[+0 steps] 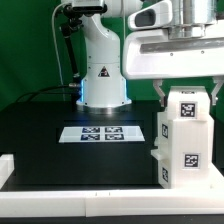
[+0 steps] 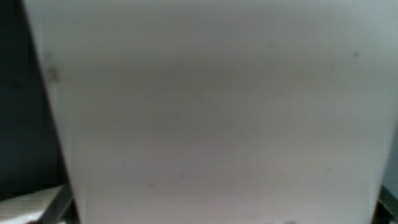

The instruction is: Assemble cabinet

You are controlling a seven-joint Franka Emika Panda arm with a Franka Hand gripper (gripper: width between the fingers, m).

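Observation:
The white cabinet [image 1: 183,150] stands upright at the exterior view's right, near the front, with black-and-white marker tags on its front face. Its upper block [image 1: 187,112] also carries a tag. My gripper [image 1: 187,98] comes down from above, with one finger against each side of that upper block, shut on it. In the wrist view a blurred white face of the cabinet [image 2: 214,110] fills nearly the whole picture, and my fingertips show at the bottom left and right corners.
The marker board [image 1: 100,132] lies flat on the black table [image 1: 50,150] in front of the robot's white base [image 1: 103,75]. A low white rim [image 1: 70,198] runs along the table's front and the left side.

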